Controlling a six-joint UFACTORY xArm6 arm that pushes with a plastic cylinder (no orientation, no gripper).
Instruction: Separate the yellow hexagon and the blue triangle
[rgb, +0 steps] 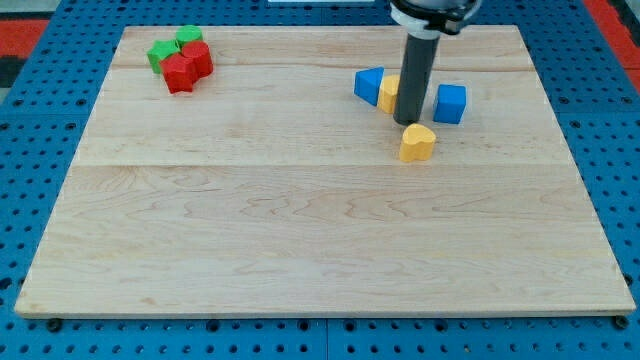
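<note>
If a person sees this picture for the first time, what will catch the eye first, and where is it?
The dark rod comes down at the view's upper right, and my tip sits among a blue triangle block, a partly hidden yellow block, a blue cube block and a yellow heart-like block. At the upper left of the wooden board, red blocks and green blocks form a tight cluster.

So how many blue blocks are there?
2: a blue triangle left of my tip, touching the yellow hexagon, and a blue cube right of it. None seems hidden.
</note>
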